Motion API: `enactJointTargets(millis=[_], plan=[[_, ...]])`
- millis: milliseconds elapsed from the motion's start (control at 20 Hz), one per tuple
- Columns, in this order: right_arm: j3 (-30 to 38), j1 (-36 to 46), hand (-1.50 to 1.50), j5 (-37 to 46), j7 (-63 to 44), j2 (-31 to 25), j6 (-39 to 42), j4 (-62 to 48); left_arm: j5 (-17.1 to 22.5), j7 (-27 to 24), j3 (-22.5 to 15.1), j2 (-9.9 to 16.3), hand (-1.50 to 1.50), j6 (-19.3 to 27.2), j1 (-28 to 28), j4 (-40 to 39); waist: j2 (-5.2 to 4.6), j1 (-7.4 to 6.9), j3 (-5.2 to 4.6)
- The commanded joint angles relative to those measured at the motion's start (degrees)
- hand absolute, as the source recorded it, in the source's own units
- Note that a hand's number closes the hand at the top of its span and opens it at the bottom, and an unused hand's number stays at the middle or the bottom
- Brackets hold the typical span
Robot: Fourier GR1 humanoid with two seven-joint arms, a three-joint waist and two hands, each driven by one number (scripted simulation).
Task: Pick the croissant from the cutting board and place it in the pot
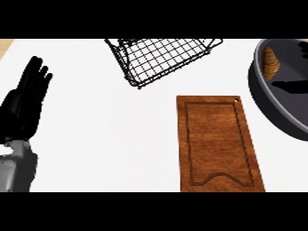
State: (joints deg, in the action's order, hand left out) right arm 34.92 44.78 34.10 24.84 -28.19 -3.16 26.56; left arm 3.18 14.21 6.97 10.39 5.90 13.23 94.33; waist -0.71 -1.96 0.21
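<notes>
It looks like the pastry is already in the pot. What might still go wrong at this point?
The croissant sits close to the pot's left wall, but it already lies inside, below the rim. The right hand is over the pot; pulling back, it may nudge the pot, which already runs past the view's right edge. The wire basket lies near the way back. The left hand rests open, far left.

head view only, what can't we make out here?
- Right hand: black fingers over the pot; the grip on the croissant cannot be judged, and the arm is cut off by the right edge.
- Croissant: only a strip shows against the pot wall.
- Pot: right side out of view.
- Wire basket: top cut off.
- Cutting board: lower end cut off.
</notes>
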Motion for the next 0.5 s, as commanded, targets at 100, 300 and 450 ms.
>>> enactJointTargets(millis=[100, 300, 450], plan=[[7.30, 0.83, -1.50, -8.70, 7.67, -1.72, 3.28, -5.29, -0.93, -2.44, -0.56, -1.58, 0.00, 0.89, 1.78, -3.66, -0.21, 0.57, -0.03], [10.59, -0.93, -1.50, -12.31, 8.58, -9.01, 10.70, -9.25, -1.14, -1.15, -1.48, -1.21, 0.00, 0.07, -1.51, 0.28, -0.06, 0.14, -0.01], [11.36, -1.01, -1.50, -13.61, 9.06, -14.15, 16.36, -10.88, -1.76, -1.98, -0.60, -0.98, 0.00, 0.97, 2.79, -4.09, -0.23, 0.62, 0.01]])
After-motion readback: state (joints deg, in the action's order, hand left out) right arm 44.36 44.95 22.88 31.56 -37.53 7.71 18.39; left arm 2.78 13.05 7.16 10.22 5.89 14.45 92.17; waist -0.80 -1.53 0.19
